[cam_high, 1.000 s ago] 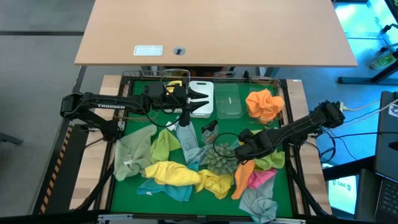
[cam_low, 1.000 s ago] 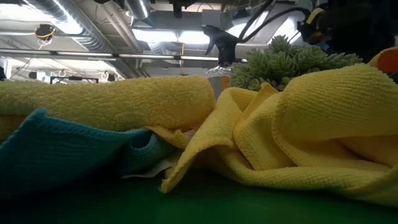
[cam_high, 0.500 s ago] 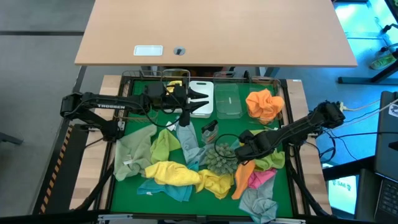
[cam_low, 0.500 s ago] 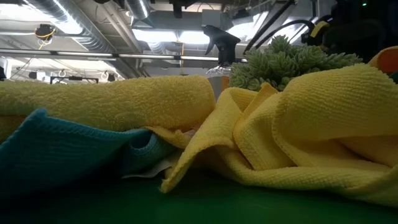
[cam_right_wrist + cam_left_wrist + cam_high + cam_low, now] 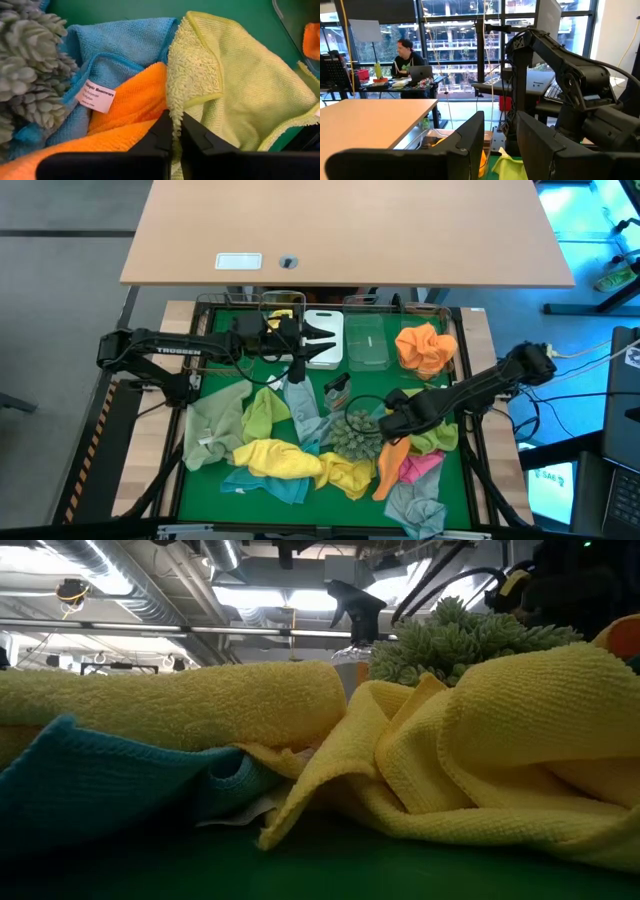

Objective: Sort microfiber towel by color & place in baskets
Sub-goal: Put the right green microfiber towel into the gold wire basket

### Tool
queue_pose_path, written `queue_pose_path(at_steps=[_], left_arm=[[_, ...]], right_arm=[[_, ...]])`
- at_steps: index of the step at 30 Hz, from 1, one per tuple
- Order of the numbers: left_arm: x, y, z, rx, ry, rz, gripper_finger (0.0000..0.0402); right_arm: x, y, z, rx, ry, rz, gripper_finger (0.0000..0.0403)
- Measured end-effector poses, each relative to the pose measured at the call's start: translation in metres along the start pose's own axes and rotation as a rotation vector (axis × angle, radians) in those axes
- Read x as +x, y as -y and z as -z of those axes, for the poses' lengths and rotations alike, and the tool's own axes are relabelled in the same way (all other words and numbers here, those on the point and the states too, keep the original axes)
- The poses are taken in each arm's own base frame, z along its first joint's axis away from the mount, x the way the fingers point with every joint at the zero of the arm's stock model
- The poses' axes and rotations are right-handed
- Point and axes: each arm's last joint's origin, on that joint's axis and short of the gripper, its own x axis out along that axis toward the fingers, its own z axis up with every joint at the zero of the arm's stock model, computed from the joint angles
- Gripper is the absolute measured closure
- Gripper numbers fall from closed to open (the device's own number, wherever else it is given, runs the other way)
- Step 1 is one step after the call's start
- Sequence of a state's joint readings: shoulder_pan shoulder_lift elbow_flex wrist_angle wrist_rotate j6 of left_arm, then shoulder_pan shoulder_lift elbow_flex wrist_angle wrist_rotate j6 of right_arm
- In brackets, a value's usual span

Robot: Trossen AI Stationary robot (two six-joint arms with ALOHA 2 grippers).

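Microfiber towels lie in a heap on the green mat: yellow (image 5: 285,458), teal (image 5: 262,486), grey-green (image 5: 213,425), lime (image 5: 262,414), orange (image 5: 388,468), pink (image 5: 420,464), grey (image 5: 415,505) and a light green towel (image 5: 230,90). My right gripper (image 5: 173,131) is down among them beside the spiky ball (image 5: 352,436), shut on the light green towel. Along the far edge stand a white basket (image 5: 325,352), a clear basket (image 5: 368,343) and one holding an orange towel (image 5: 425,347). My left gripper (image 5: 500,131) hovers open over the white basket. My right gripper pinches the light green towel's fluffy edge (image 5: 175,112) between its two fingers, where that edge lies against the orange towel (image 5: 132,100). The fingers slant down from the table's right side. The towel lies slack on the mat and on the towels next to it.
A spray bottle (image 5: 335,390) stands near the mat's middle, just behind the spiky ball. A blue towel with a white label (image 5: 97,95) lies under the orange one. A wire frame (image 5: 460,380) borders the mat. A tan desk (image 5: 350,230) stands behind the table.
In the low view my right arm has shifted a little above the towels by the spiky ball. The towels and my left arm stand as before.
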State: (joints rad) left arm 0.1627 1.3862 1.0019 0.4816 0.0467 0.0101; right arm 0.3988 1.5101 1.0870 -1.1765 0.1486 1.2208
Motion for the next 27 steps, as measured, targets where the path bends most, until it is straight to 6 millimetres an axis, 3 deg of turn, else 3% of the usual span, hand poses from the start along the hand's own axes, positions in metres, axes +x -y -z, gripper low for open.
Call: queue_pose_path(at_steps=[7,17,27], left_arm=[[-0.009,0.000,-0.012,0.002,0.029,-0.003,0.0294],[-0.040,0.001,-0.034,0.000,-0.029,-0.003,0.0294],[-0.069,0.002,-0.031,0.025,-0.240,0.004,0.0294]], right_arm=[[-0.027,0.018,0.001,0.021,0.082,-0.080,0.0394],[-0.096,0.054,-0.004,0.084,0.387,-0.219,0.0400],[-0.161,0.080,-0.011,0.039,0.703,-0.282,0.0400]])
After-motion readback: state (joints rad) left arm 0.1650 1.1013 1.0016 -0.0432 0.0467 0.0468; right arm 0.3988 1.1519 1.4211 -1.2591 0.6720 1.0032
